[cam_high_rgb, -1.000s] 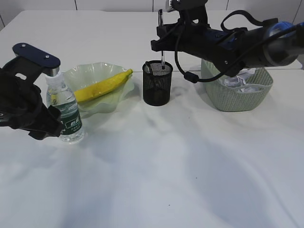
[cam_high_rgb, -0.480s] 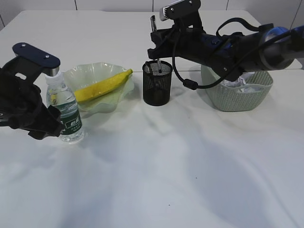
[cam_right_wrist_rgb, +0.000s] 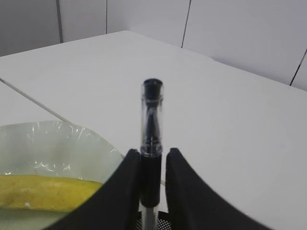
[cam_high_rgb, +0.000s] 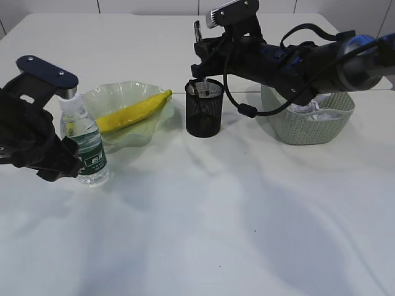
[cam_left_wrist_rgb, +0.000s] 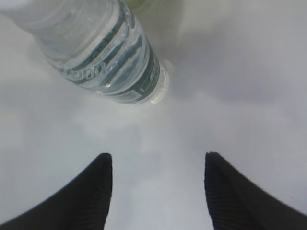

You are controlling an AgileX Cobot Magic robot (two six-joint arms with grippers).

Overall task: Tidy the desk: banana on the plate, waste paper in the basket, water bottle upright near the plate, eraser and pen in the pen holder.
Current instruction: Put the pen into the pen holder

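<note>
Nearest, left gripper stands spread, empty, just in front of upright water bottle beside plate; bottle label green-white, writing unreadable. Banana lies on plate. Farther back, pen now sits lower over pen holder than a second ago; right gripper loosely brackets it, jaws easing apart: release likely underway. Waste paper sits in basket. Eraser hidden.

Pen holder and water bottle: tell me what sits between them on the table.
In the exterior view, the plate holding the banana lies between the water bottle and the pen holder.
</note>
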